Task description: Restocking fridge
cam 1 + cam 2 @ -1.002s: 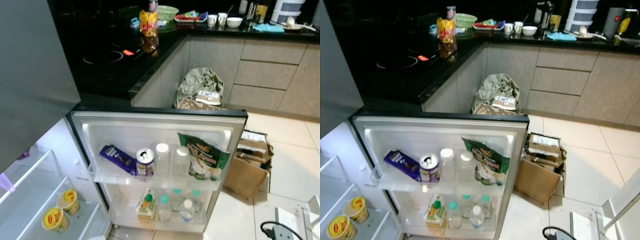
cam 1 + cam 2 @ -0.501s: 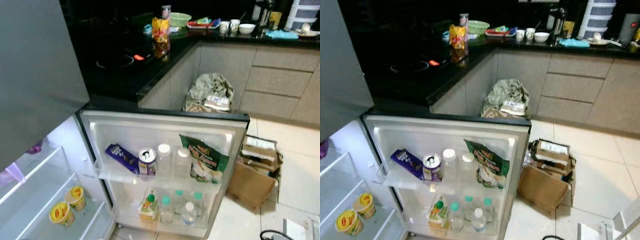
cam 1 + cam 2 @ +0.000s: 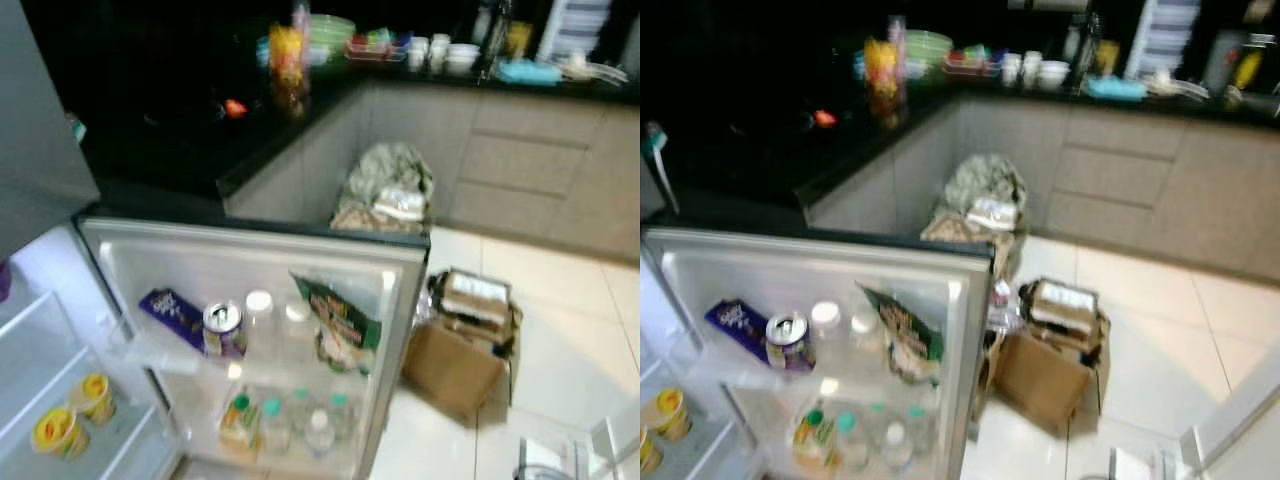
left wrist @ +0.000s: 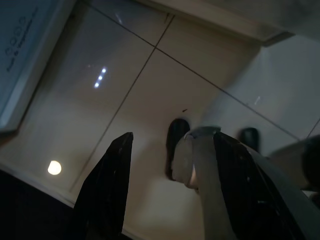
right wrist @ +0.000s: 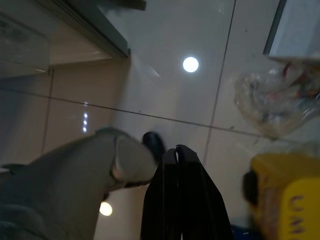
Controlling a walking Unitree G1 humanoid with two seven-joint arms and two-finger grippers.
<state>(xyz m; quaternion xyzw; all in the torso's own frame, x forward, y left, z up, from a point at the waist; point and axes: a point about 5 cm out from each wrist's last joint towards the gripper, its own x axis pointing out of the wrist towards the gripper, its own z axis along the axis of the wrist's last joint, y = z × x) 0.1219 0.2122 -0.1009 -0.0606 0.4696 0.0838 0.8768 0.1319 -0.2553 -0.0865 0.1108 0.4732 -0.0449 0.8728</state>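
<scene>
Fridge door [image 3: 250,245] stands open, its racks stocked: upper rack holds a purple packet [image 3: 168,310], a can [image 3: 222,327], two clear white-capped bottles [image 3: 260,320] and a green snack bag [image 3: 335,322]; lower rack holds a juice carton [image 3: 238,425] and small bottles [image 3: 318,432]. Two yellow tubs [image 3: 52,431] sit on a shelf inside the fridge. Head views blurred. Judged handling: can rigid but smooth, best taken around its side; snack bag soft and light, crushable, take by its top edge; bottles probably heavier, take at the body. Left pincer [image 4: 170,185] hangs idle over the tiled floor, fingers spread wide, holding nothing. Right pincer [image 5: 176,200] also hangs low, fingers pressed together, empty. A cardboard box [image 3: 460,345] sits on the floor beside the door; cluttered dark bench [image 3: 180,150] behind.
</scene>
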